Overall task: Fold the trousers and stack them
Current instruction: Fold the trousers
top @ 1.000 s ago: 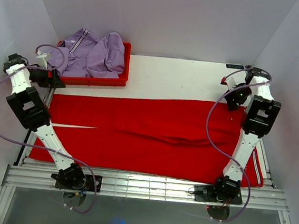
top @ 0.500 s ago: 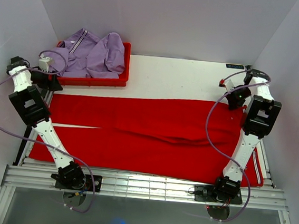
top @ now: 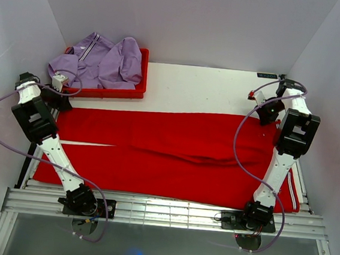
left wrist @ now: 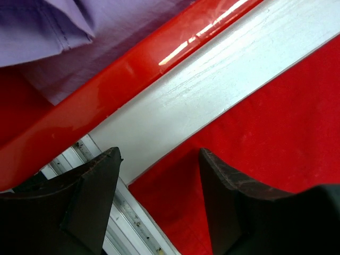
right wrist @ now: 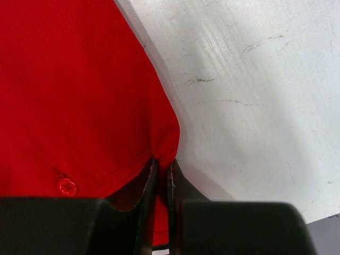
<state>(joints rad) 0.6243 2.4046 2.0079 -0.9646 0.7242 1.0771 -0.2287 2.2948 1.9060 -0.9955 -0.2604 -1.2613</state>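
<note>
Red trousers [top: 167, 151] lie spread flat across the table, legs toward the left. My right gripper [top: 267, 110] sits at their far right corner, shut on a pinch of the red trousers [right wrist: 95, 95] edge beside a red button [right wrist: 66, 186]. My left gripper [top: 57, 100] hovers over the far left corner of the red trousers [left wrist: 276, 117], jaws open and straddling the corner of the cloth. In the left wrist view the left gripper [left wrist: 159, 175] has one finger over the table's metal rail and the other over the fabric.
A red bin [top: 122, 91] holding a purple garment [top: 101, 60] stands at the back left, its rim [left wrist: 117, 79] right behind my left gripper. White table surface [top: 210, 89] lies behind the trousers. White walls close in both sides.
My left gripper has dropped and moved slightly nearer, from beside the bin down onto the trousers' far left corner, its jaws narrowing a little. My right gripper has shut on the trousers' edge.
</note>
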